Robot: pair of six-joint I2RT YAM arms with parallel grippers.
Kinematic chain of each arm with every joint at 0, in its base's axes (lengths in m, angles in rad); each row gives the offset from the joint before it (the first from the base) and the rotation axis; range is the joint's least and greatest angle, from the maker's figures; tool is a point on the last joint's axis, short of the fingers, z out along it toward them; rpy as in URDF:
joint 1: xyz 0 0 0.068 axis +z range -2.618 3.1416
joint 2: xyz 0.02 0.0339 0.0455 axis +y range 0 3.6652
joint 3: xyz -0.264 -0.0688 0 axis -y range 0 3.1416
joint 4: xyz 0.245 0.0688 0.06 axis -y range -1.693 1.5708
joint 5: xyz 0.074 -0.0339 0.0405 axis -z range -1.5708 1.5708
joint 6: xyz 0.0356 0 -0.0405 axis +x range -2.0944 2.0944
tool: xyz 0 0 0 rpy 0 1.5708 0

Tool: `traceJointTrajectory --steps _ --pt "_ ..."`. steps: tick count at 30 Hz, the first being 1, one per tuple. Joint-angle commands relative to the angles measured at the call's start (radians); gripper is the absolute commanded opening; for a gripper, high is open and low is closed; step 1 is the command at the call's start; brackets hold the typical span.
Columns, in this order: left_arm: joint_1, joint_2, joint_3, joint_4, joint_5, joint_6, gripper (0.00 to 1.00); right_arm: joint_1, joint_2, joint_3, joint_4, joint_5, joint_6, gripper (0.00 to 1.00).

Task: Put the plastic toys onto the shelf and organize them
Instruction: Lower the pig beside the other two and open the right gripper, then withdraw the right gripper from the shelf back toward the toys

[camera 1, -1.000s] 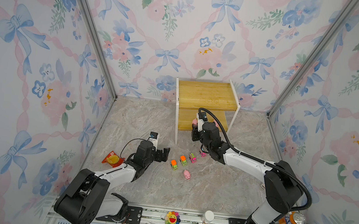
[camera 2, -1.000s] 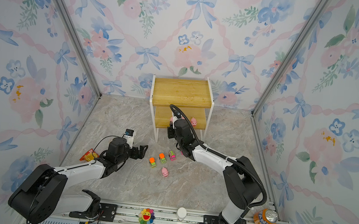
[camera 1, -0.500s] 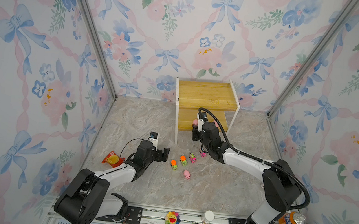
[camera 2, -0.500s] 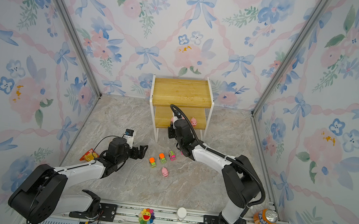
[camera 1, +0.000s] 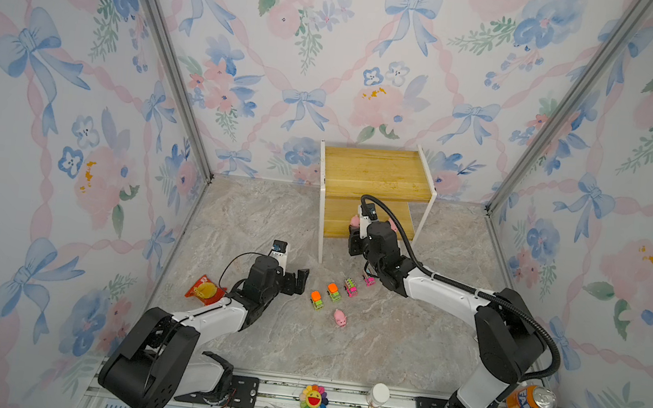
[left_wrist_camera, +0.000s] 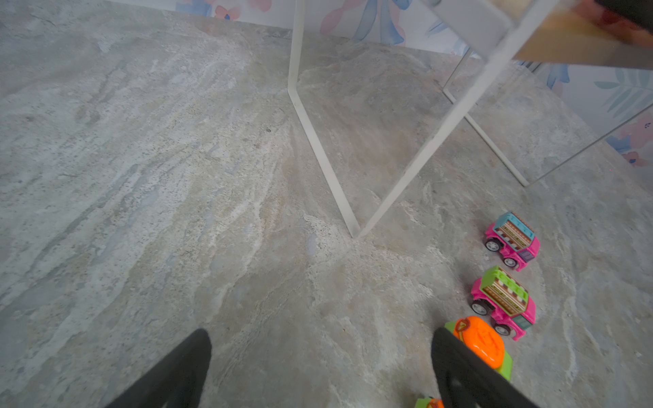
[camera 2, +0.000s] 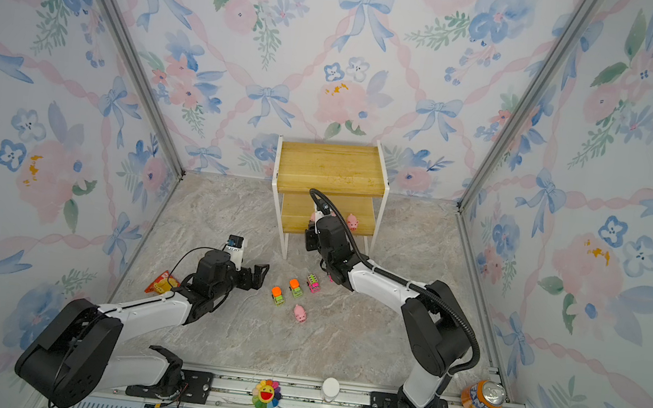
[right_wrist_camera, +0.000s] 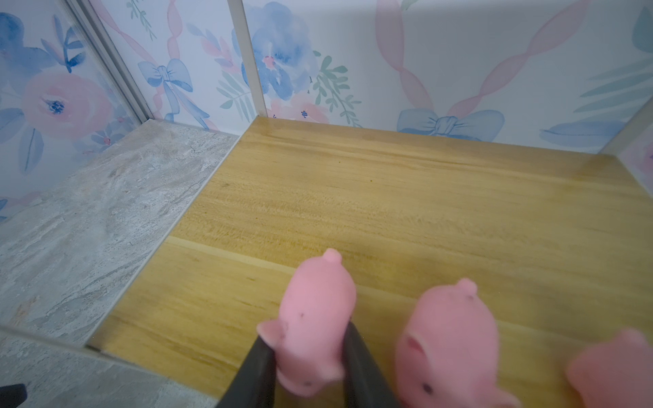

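While left hand [left_wrist_camera: 321, 339] gapes, right hand [right_wrist_camera: 305, 337] pinches a pig [right_wrist_camera: 318, 303] near the shelf [right_wrist_camera: 388, 197] edge.

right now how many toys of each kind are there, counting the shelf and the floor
pink pigs: 4 (3 on the shelf, 1 on the floor)
green cars with orange tops: 2
pink cars with striped roofs: 2
total: 8

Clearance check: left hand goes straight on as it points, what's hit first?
Likely the shelf's white front leg, past bare floor; depth unclear. A green car sits just beside the open left hand.
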Motion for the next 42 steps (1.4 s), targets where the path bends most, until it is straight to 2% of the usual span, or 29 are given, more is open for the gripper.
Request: traceJointTrajectory --steps 1,42 --pt "0.005 -0.014 0.012 -0.009 -0.004 0.020 0.98 -0.007 0.019 0.025 0.012 0.011 0.009 0.32" --pt "0.008 -0.021 0.011 -0.010 0.009 0.018 0.98 0.016 -0.079 -0.057 -0.027 0.037 -0.007 0.51"
